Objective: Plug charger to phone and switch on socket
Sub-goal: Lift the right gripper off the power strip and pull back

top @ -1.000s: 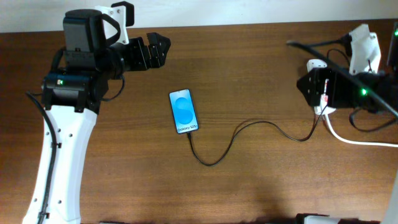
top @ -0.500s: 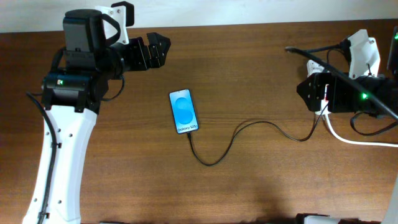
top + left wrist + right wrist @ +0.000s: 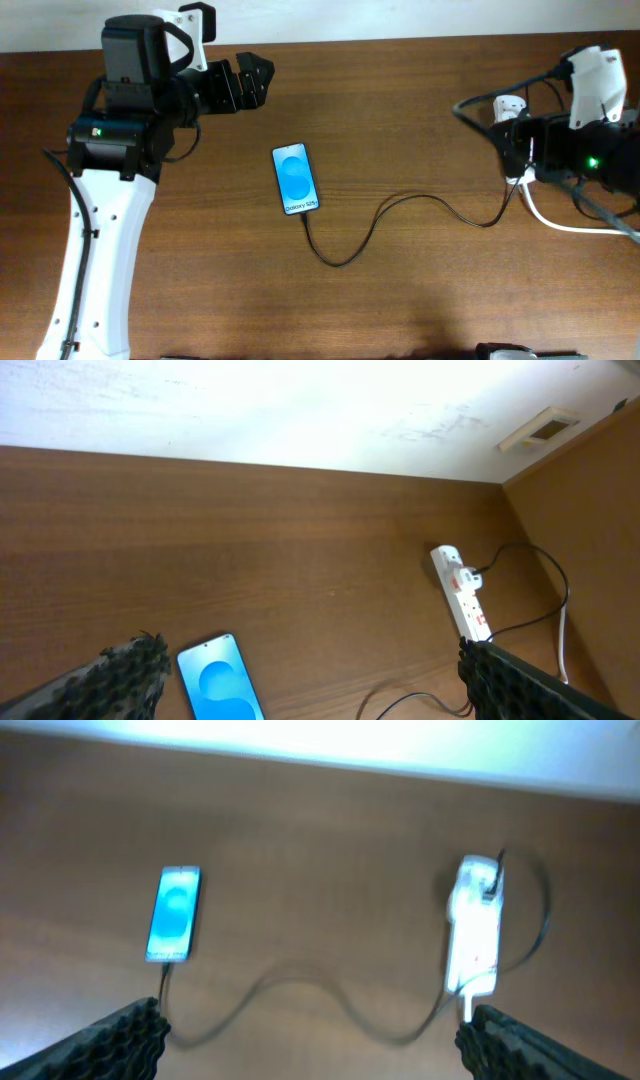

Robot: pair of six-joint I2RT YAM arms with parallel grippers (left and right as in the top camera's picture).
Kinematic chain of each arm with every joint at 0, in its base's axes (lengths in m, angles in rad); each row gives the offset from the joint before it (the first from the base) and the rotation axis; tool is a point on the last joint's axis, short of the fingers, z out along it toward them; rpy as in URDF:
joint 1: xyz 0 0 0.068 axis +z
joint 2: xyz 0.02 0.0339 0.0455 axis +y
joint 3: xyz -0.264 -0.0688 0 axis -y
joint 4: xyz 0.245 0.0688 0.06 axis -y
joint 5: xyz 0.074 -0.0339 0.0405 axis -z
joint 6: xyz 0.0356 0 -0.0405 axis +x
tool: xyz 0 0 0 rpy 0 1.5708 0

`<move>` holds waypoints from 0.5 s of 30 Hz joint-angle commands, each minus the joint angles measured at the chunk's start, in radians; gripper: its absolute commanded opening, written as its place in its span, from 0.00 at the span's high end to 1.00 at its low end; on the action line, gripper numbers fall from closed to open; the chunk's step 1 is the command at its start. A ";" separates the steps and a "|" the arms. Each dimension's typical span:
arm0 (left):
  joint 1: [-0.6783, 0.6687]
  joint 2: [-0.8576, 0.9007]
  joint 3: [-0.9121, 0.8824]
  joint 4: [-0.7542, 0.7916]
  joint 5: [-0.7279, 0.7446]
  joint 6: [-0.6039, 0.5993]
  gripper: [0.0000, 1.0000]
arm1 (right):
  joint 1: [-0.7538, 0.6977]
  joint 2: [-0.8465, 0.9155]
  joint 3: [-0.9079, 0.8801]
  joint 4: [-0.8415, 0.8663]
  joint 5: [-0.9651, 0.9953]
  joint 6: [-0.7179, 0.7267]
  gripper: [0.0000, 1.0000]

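Observation:
The phone [image 3: 296,179] lies face up at mid-table, its screen bright blue. The thin black charger cable [image 3: 400,203] runs from the phone's lower end in a wavy line to the white socket strip [image 3: 513,140] at the right, largely hidden under my right arm. My right gripper [image 3: 508,140] is above the strip; the right wrist view shows its fingers wide apart, with the strip [image 3: 472,925], cable [image 3: 300,985] and phone [image 3: 174,914] below. My left gripper [image 3: 255,78] is open and empty, beyond and slightly left of the phone [image 3: 220,682]. The strip [image 3: 461,592] shows red switch marks.
The strip's thick white lead [image 3: 575,226] runs off to the right edge. A white wall [image 3: 250,405] borders the table's far side. The left arm's white body [image 3: 95,250] stands over the table's left part.
My right arm has drawn back to the right and risen from the socket strip. The left arm, phone and cable have not moved.

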 commanded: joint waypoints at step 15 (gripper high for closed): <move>0.005 -0.010 0.004 0.001 -0.007 0.016 0.01 | 0.107 -0.580 -1.056 0.922 0.103 -0.010 0.02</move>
